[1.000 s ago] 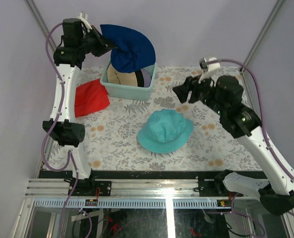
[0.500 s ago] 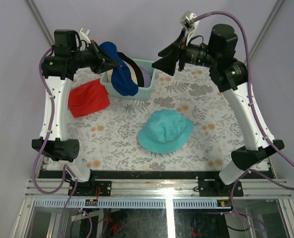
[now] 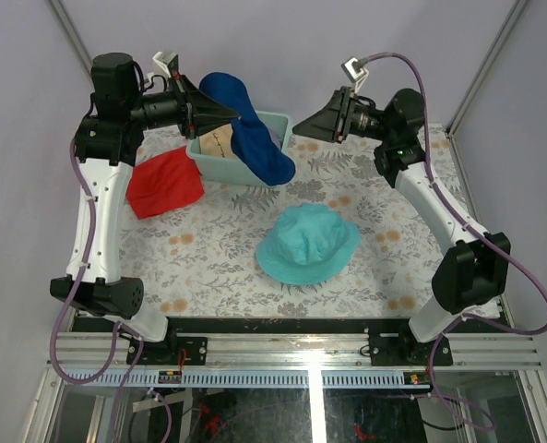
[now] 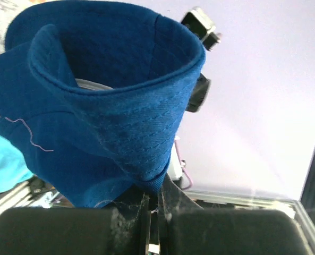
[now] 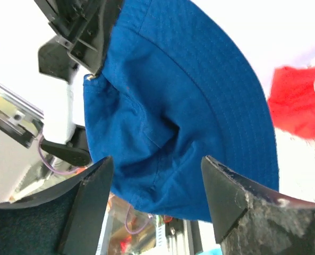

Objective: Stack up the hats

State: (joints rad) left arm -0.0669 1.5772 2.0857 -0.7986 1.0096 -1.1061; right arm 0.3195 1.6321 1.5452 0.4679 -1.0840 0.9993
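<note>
Left gripper (image 3: 216, 113) is pinched tight on a fold of the dark blue hat (image 3: 255, 138). The hat hangs over the bin (image 3: 219, 172), its brim drooping past the bin's right side. The teal hat (image 3: 308, 242) sits crown-up in front of the bin, well apart from it, and a red cloth (image 3: 165, 182) lies just left of the bin. A second ago the blue hat was spread lower over the bin and the right arm was slightly lower. Now that arm is a little higher, and the right gripper (image 3: 296, 126) is levelled at the hat from the bin's right, near but not touching.

From the left wrist, the closed fingers clamp a bunched fold, and the blue hat curls open like a cup — rows of stitching, one loose pale thread.

From the right wrist, the fingers (image 5: 96, 191) stand wide apart with nothing between them. The blue hat fills the gap beyond, with the red cloth at the right edge.
</note>
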